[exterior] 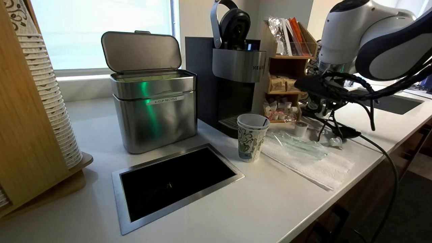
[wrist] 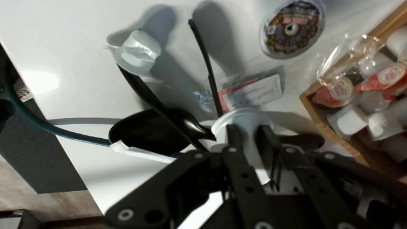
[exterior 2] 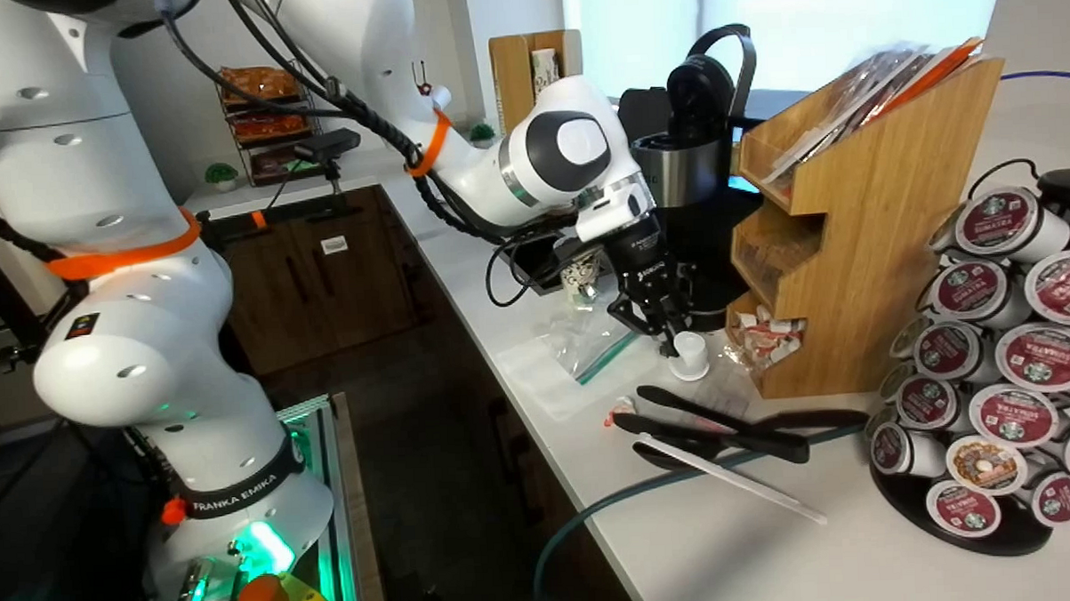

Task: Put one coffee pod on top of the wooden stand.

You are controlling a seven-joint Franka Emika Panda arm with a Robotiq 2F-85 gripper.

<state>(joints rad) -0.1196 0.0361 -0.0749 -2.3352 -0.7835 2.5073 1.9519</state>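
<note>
Black pincer [wrist: 249, 128] pinching a white coffee pod [exterior 2: 692, 352] over the counter [exterior 2: 775, 554], wooden stand [exterior 2: 890, 270] nearby, well back from the front edge, another pod [exterior: 335, 141] tipped closer to that edge

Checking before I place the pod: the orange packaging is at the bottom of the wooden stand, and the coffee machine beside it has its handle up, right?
Not quite: the orange packaging is at the top of the wooden stand, as both exterior views show. The coffee machine beside it does have its handle up.
</note>
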